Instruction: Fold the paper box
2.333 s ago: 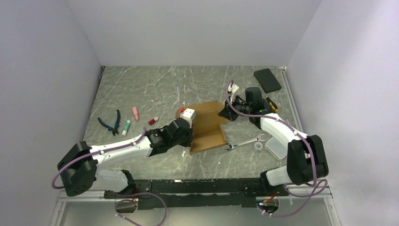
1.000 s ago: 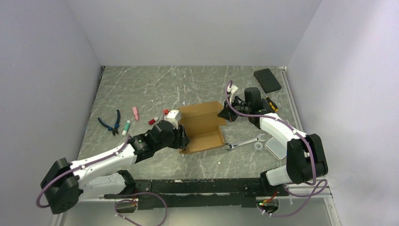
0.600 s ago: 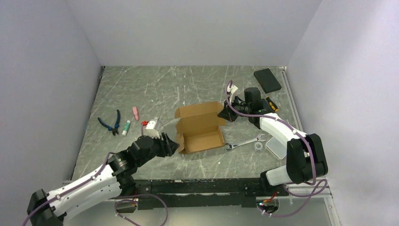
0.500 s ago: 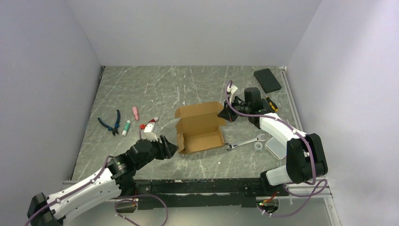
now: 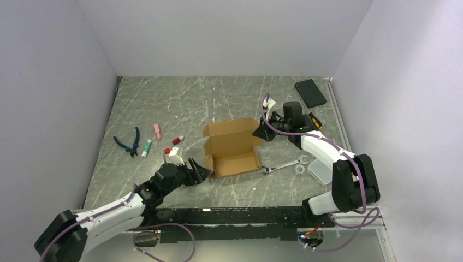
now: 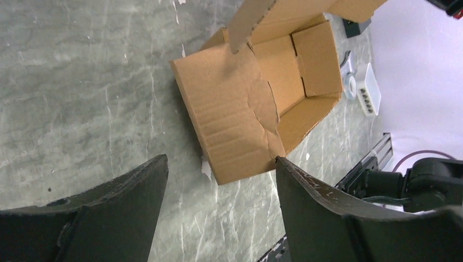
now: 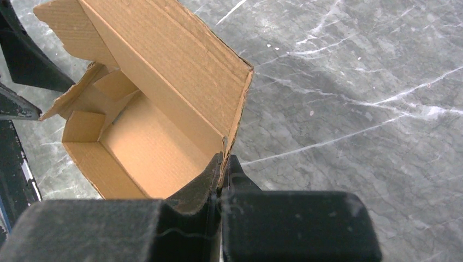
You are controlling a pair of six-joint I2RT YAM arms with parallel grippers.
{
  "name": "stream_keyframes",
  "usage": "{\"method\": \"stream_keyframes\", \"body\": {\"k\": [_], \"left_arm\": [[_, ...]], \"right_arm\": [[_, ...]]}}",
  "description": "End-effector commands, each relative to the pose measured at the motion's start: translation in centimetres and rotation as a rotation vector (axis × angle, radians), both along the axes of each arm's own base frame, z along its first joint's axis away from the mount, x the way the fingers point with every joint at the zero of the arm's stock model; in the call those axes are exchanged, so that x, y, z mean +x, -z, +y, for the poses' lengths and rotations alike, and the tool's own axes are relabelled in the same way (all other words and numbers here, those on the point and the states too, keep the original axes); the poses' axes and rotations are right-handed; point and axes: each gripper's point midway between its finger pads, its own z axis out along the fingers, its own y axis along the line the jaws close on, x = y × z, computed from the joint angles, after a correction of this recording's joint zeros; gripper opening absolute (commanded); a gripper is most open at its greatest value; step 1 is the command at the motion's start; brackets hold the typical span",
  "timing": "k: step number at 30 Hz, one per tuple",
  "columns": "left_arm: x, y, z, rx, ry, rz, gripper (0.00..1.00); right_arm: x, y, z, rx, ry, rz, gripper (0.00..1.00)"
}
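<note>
The paper box (image 5: 233, 147), plain brown cardboard, stands half formed mid-table with its walls up and its lid panel raised at the back. My right gripper (image 5: 263, 131) is shut on the box's right rear wall edge (image 7: 232, 128), the card pinched between its fingers (image 7: 215, 174). My left gripper (image 5: 200, 170) sits low just left of the box's near-left corner, open, with nothing between its fingers (image 6: 136, 188). In the left wrist view the box (image 6: 256, 103) lies just beyond the fingertips, its end flap facing me.
Blue-handled pliers (image 5: 131, 142), a pink marker (image 5: 158, 131), a green-capped tube (image 5: 147, 147) and a red-capped item (image 5: 177, 140) lie at the left. A wrench (image 5: 284, 164), tape ring (image 5: 300, 169) and clear case (image 5: 320, 172) lie right of the box. A black pad (image 5: 310, 93) rests at the back right.
My left arm has pulled back from the box's left wall toward the near edge and its jaws have widened. The box's left flap now stands free. The right gripper has kept its pinch.
</note>
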Motion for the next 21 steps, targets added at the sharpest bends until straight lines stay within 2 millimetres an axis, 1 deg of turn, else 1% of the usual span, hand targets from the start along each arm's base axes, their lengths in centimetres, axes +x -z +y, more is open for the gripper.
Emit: {"method": "stream_keyframes", "body": {"k": [1, 3, 5, 12, 13, 14, 16, 21], "left_arm": [[1.2, -3.2, -1.2, -0.171, 0.003, -0.069, 0.76], [1.5, -3.2, -1.2, -0.164, 0.003, -0.061, 0.75], [1.8, -3.0, -1.2, -0.156, -0.005, -0.05, 0.69], [2.5, -3.0, -1.7, -0.176, -0.009, -0.042, 0.66], [2.6, -3.0, -1.8, -0.182, -0.006, -0.042, 0.64], [2.6, -2.9, -1.9, -0.184, -0.007, -0.039, 0.6], [2.8, -2.8, -1.9, -0.191, -0.011, -0.04, 0.55], [3.1, -3.0, -2.3, -0.207, 0.005, -0.048, 0.52]], "right_arm": [[0.5, -1.8, 0.8, 0.03, -0.032, -0.043, 0.0], [0.4, -1.8, 0.9, 0.032, -0.037, -0.045, 0.0], [0.4, -1.9, 0.9, 0.033, -0.042, -0.048, 0.0], [0.3, -2.1, 0.9, 0.037, -0.046, -0.056, 0.0], [0.3, -2.1, 1.0, 0.037, -0.048, -0.055, 0.0], [0.3, -2.1, 1.0, 0.037, -0.048, -0.055, 0.0], [0.3, -2.1, 0.9, 0.038, -0.048, -0.055, 0.0], [0.2, -2.2, 1.0, 0.039, -0.05, -0.057, 0.0]]}}
